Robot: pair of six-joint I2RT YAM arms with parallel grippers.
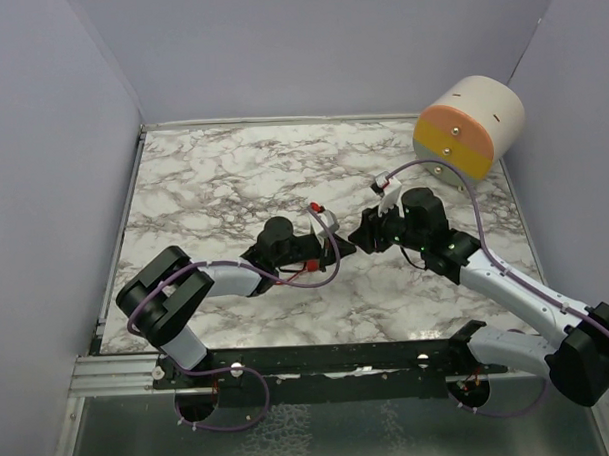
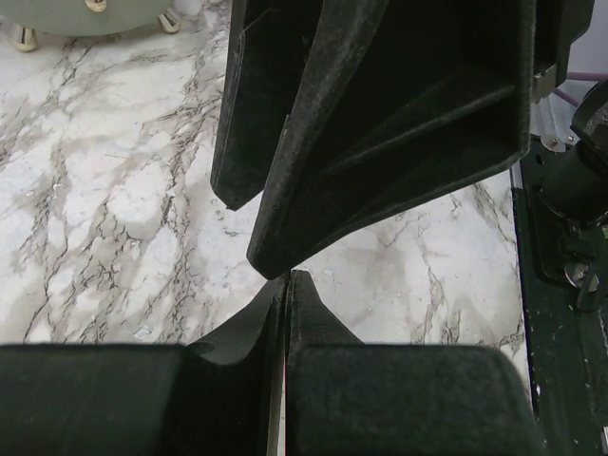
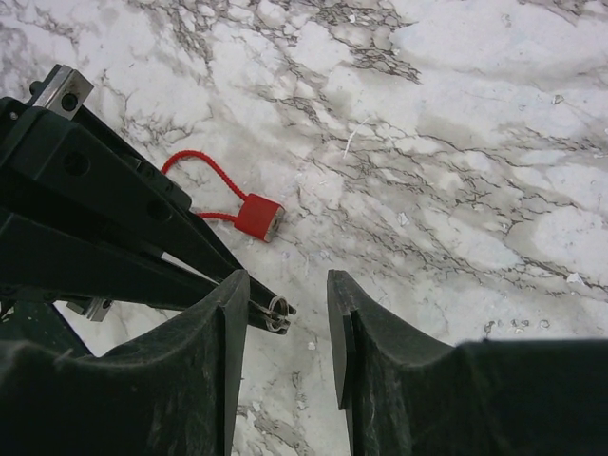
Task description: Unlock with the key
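Left gripper [image 3: 269,308] clamped a small silver metal key [image 3: 276,313]; right gripper [image 3: 285,290] stood half open close by it. Red cable padlock [image 3: 258,217] lay nearby.

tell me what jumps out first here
Mid-table the arms meet tip to tip: the left gripper shut on a small metal piece, the right gripper open beside it. A red lock lies on the marble close by, and a cream drum sits far right.

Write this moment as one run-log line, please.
left gripper: shut on key | right gripper: open, close to key | red lock: lying on table, untouched | unlocking: not yet begun
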